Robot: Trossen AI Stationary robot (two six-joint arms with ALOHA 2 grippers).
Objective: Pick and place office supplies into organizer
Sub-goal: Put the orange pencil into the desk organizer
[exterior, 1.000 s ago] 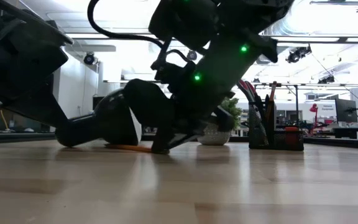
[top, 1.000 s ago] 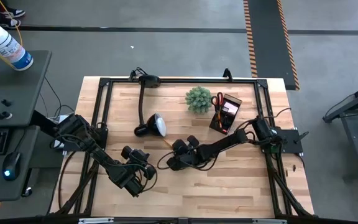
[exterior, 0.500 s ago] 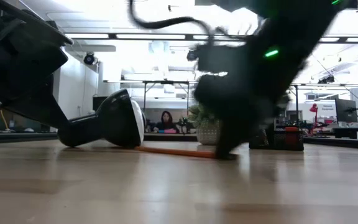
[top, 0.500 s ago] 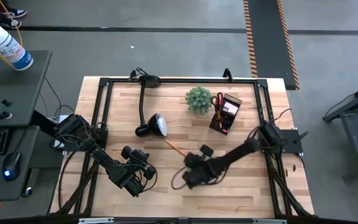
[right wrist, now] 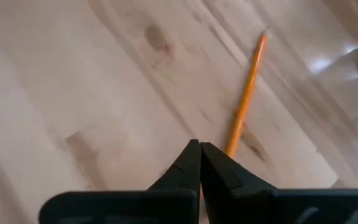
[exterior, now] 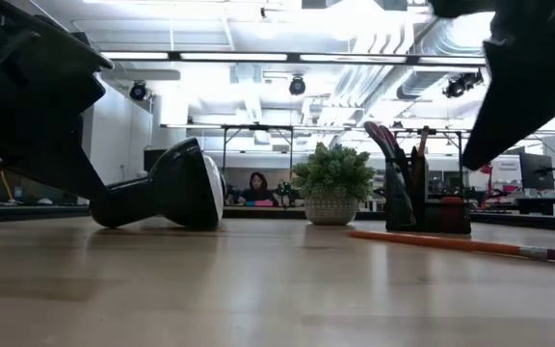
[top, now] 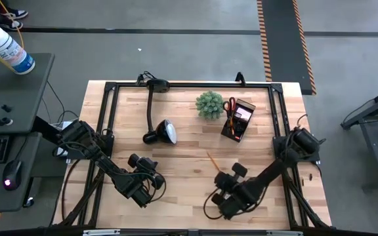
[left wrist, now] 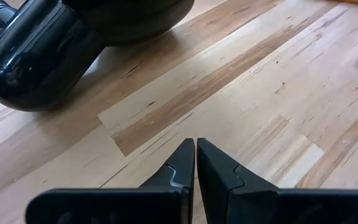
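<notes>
On the table (top: 254,141), an orange pencil (top: 211,160) lies flat and free, near the middle and slightly toward the right arm's side. In the low view the pencil (exterior: 451,244) rests on the wood in front of the organizer (exterior: 422,207), well apart from it. In the right wrist view the pencil (right wrist: 246,96) lies just beyond the fingertips, with no contact visible.

The right gripper (top: 228,200) is moving above the table near its front edge, just short of the pencil. Its fingers (right wrist: 188,163) are pressed together with nothing between them.

The left gripper (top: 146,178) waits at the front left of the table. Its fingers (left wrist: 182,165) are pressed together and hold nothing. They point toward the lamp head (left wrist: 36,59).

The organizer (top: 237,120) stands at the rear right of the table, just beside the plant (top: 209,104). Red-handled scissors (top: 230,105) stand upright in its rear compartment, and further items fill the others; these are too small to identify from above. In the low view, dark handles and thin upright items project above the rim.

The lamp (top: 159,131) lies at the rear left, its round white face turned toward the table centre, its arm running to the rear frame. A person (exterior: 257,186) sits in the room beyond the table.
</notes>
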